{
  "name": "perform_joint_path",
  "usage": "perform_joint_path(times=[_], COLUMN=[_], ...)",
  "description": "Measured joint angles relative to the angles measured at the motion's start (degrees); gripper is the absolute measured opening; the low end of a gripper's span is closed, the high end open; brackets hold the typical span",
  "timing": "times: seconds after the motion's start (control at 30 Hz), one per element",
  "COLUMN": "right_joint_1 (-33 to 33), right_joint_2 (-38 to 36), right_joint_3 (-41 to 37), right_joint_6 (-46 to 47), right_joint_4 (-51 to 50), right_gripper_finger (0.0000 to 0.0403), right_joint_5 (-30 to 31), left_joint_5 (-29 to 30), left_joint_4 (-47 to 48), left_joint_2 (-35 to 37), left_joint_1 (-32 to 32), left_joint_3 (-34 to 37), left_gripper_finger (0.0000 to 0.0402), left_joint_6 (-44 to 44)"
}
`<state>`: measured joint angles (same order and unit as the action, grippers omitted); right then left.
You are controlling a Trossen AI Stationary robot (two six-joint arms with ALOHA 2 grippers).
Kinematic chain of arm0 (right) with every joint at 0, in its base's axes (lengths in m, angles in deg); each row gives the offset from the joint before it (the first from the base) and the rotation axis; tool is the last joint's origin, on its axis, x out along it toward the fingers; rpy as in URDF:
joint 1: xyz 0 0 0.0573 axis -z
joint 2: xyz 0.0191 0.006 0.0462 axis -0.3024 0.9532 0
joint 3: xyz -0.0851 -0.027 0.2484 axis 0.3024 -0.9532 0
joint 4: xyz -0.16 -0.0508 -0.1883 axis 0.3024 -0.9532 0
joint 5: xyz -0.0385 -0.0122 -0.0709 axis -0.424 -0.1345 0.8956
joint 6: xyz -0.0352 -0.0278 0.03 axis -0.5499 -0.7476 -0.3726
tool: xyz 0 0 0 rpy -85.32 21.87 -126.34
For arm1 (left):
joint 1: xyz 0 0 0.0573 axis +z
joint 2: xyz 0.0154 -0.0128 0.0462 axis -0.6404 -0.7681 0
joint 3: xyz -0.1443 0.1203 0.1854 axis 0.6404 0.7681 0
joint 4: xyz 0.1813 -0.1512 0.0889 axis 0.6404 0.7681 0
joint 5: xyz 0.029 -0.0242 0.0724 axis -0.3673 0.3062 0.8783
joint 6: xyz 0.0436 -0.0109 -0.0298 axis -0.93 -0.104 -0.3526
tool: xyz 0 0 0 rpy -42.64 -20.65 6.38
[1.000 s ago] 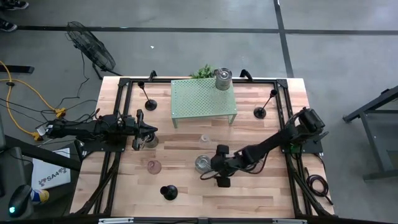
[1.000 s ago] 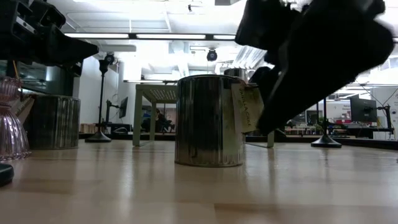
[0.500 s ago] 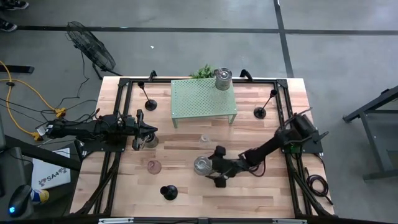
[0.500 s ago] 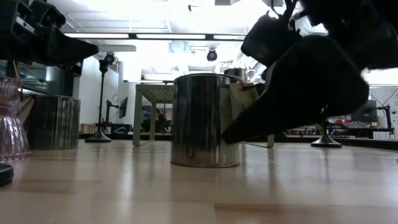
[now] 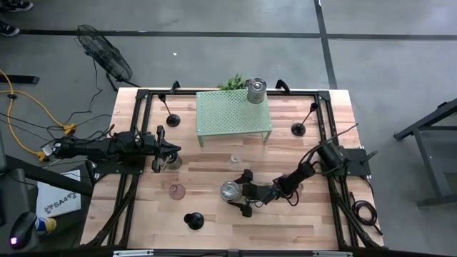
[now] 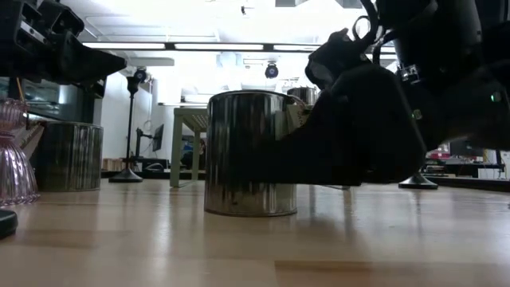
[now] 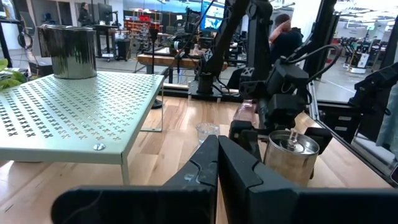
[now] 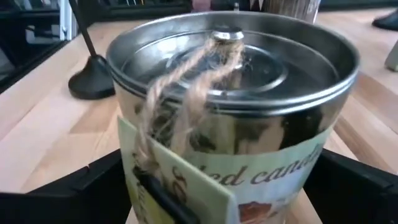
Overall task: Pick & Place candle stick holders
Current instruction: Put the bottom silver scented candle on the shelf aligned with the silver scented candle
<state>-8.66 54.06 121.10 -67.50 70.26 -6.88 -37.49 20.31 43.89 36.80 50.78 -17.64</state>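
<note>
A silver cup (image 5: 229, 190) with twine and a paper label (image 8: 186, 186) stands upright on the table near the middle. My right gripper (image 5: 240, 193) is open, low and level, with a finger on each side of this cup. My left gripper (image 5: 175, 151) is shut and empty at the table's left, just above a second silver cup (image 6: 70, 155). A third silver cup (image 5: 255, 90) stands on the green rack (image 5: 228, 118). A pink glass holder (image 5: 176, 190), a clear one (image 5: 234, 160) and black slim-stemmed holders (image 5: 171, 118) (image 5: 300, 128) stand on the table. My right gripper comes at the silver cup level, from the table's right. One finger (image 8: 93, 180) stands on each side of the lower wall (image 8: 292, 168), and the cup reaches far back between them. The cup stands upright on its base. Whether the fingers touch the wall, I cannot tell.
A black round-based holder (image 5: 193, 220) stands near the front edge, left of the cup. The rack fills the far middle, with a leafy plant (image 5: 232, 81) behind it. A black frame (image 5: 143, 93) runs around the table. There is bare wood at the front right.
My right gripper has gone toward the table's left, so that its fingers now stand around the silver cup. The cup has slid a little toward the table's left and has stayed upright.
</note>
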Motion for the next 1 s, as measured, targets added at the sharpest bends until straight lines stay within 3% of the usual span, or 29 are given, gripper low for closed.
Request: perform_joint_path(times=[0.17, 0.47, 0.6, 0.83, 1.0], right_joint_1=[0.02, 0.14, 0.11, 0.11, 0.09], right_joint_2=[1.76, 1.86, 1.86, 1.84, 0.9], right_joint_3=[1.03, 4.25, 4.47, 4.54, 4.57], right_joint_6=[-3.91, -7.62, -7.69, -7.11, -5.58], right_joint_4=[5.19, 5.3, 4.85, 3.96, 1.91], right_gripper_finger=[0.0385, 0.0366, 0.0347, 0.036, 0.0344], right_joint_5=[0.86, -1.19, -1.22, -0.03, 2.83], left_joint_5=[0.0, 0.0, 0.0, 0.0, 0.0], left_joint_4=[0.01, 0.01, 0.02, 0.01, 0.01], left_joint_2=[0.0, 0.0, 0.0, 0.0, 0.0], left_joint_1=[0.01, 0.01, 0.01, 0.0, 0.01], left_joint_3=[0.0, 0.0, 0.0, 0.0, 0.0], left_gripper_finger=[0.0, 0.0, 0.0, 0.0, 0.0], left_joint_6=[0.01, 0.01, 0.01, 0.0, -0.01])
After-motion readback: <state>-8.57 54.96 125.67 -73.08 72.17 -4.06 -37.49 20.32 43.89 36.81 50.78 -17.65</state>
